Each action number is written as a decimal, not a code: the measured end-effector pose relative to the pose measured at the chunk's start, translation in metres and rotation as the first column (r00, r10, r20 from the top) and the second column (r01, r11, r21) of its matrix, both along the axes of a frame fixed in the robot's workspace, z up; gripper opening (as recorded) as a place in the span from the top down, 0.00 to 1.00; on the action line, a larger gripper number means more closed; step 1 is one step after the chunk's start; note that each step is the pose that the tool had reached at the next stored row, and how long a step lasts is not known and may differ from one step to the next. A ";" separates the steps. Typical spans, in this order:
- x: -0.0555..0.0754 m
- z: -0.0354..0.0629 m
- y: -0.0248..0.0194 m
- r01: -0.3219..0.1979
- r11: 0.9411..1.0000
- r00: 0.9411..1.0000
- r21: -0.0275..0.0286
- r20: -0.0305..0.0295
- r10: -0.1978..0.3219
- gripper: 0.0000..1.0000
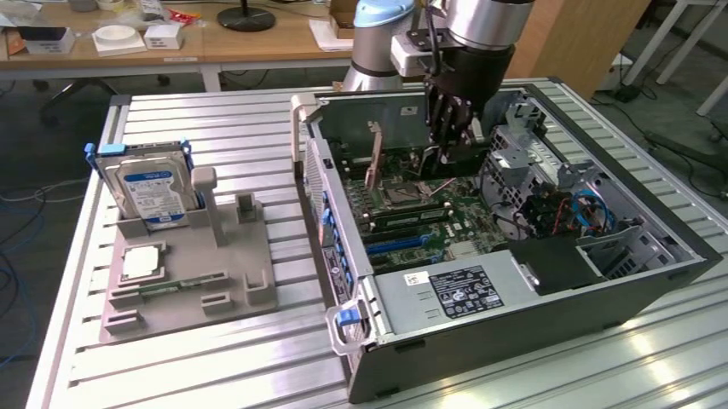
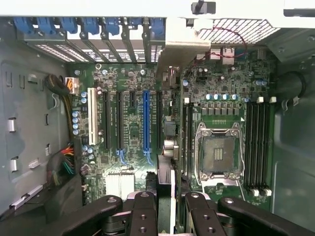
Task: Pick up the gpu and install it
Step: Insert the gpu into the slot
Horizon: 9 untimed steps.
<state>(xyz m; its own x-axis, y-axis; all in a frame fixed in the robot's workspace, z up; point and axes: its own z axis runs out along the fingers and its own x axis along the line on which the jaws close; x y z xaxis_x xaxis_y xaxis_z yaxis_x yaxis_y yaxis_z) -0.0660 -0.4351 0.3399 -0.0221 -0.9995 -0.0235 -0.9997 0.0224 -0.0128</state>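
Case (image 1: 637,281) is open on top, so entry from above is free over the motherboard (image 2: 130,128). The gripper (image 1: 447,158) fills the far middle, jaws closed on the gpu (image 2: 167,177), which stands upright just beside the CPU socket (image 2: 216,152). Blue slot (image 2: 145,123) uncovered. Obstacles: drive cage (image 1: 529,166) and blue cables (image 1: 586,209) on the exterior view's right, power supply (image 1: 455,294) at the near end, latch wall (image 1: 324,221) on the left. On the bench (image 1: 228,119), a fixture tray (image 1: 182,290) with an upright hard drive (image 1: 153,192); bare strip between tray and case.
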 end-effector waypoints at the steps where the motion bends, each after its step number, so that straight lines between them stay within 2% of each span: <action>1: 0.000 -0.0019 0.0000 0.000 1.000 1.000 0.000 0.000 0.000 0.73; 9: -0.006 -0.0077 -0.0003 0.000 1.000 1.000 0.000 0.000 0.000 0.73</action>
<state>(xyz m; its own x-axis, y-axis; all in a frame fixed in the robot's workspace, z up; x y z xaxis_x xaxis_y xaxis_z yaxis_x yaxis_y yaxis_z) -0.0717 -0.4354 0.3323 -0.0221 -0.9995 -0.0236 -0.9997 0.0224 -0.0129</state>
